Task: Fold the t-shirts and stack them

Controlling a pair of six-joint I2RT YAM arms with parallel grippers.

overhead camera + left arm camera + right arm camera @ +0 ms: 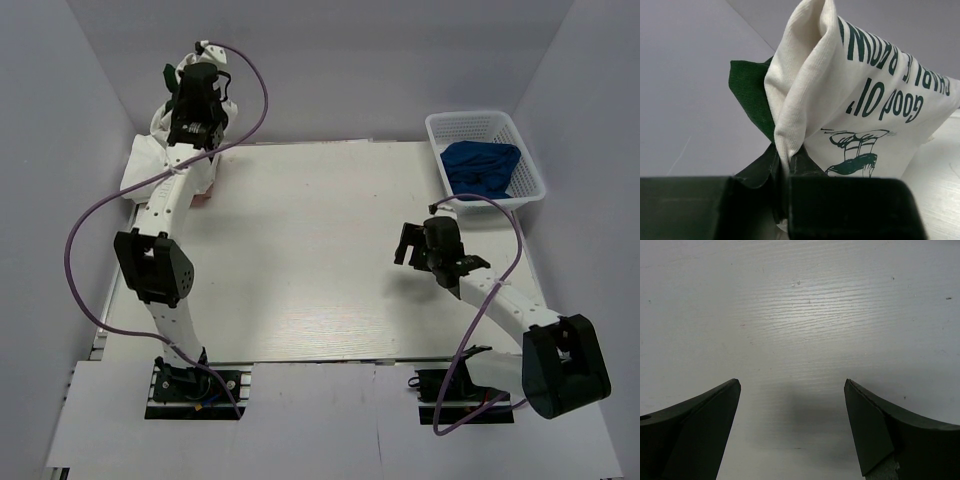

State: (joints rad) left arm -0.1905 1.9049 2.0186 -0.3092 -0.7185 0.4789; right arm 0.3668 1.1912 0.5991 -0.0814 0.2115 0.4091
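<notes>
My right hand point(792, 385) hangs released and empty above the counter point(320, 260), toward its right edge. At the far left corner my left hand point(782, 190) is clenched on a bunched fold of the white-and-green t-shirt point(860, 100), holding it raised. The cloth looks light, limp and likely to sag. I'd grip the shoulder seams or hem corners so it spreads flat.

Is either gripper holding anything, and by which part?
Left gripper pinches the white-and-green t-shirt by a bunched fold where green meets white; right gripper open, empty.
</notes>
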